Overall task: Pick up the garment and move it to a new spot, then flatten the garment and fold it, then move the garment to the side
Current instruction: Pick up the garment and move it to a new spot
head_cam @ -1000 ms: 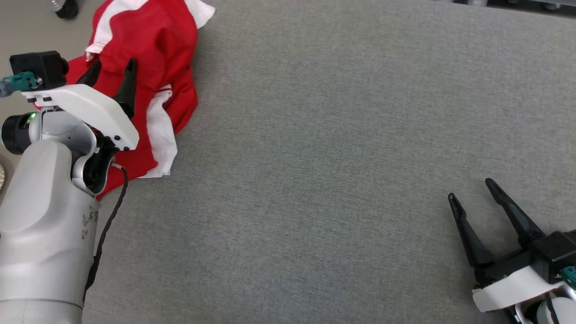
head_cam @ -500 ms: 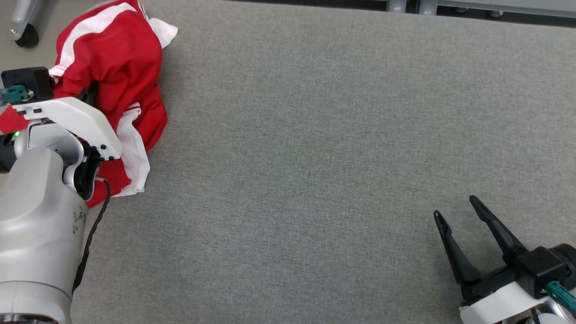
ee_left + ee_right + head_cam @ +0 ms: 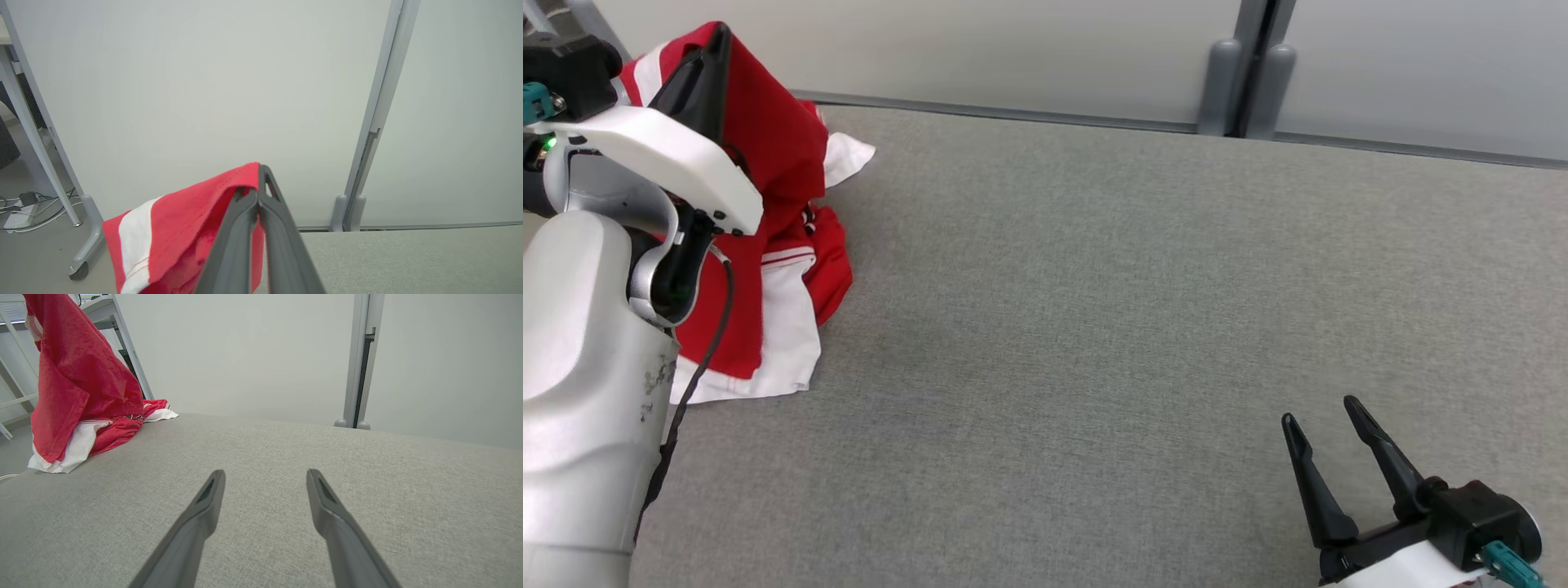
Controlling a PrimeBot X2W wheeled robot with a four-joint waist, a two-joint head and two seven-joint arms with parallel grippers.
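Red garment (image 3: pixel 776 155) pinched in left gripper (image 3: pixel 717 34).

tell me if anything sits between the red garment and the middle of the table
Nothing visible does. The left gripper, shut on the garment, has bare grey table beside it; the open right gripper sits far off.
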